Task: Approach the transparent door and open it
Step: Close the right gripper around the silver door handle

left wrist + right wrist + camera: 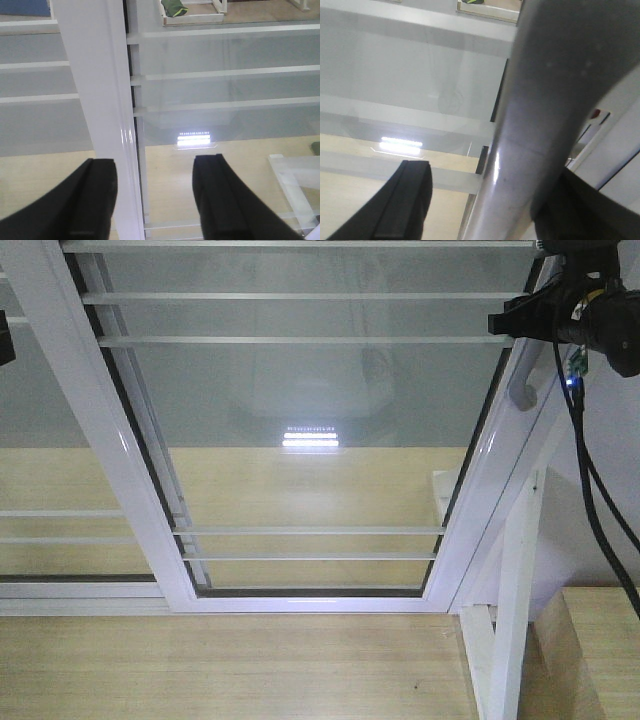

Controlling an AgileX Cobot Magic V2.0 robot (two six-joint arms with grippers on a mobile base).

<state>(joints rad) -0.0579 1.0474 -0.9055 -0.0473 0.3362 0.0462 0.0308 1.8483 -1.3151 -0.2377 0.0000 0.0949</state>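
Observation:
The transparent door fills the front view, clear glass in a glossy white frame. Its curved silver-grey handle is on the right stile, just under my right arm's black wrist. In the right wrist view the handle runs up between the fingers of my right gripper. That gripper is open: the right finger is against the handle and the left finger is well apart from it. My left gripper is open and straddles a white frame stile, which lies close to its left finger.
A white post stands right of the door, with a wooden panel beside it. A black cable hangs from the right arm. Light wood floor lies below. Behind the glass sits a green object in a white tray.

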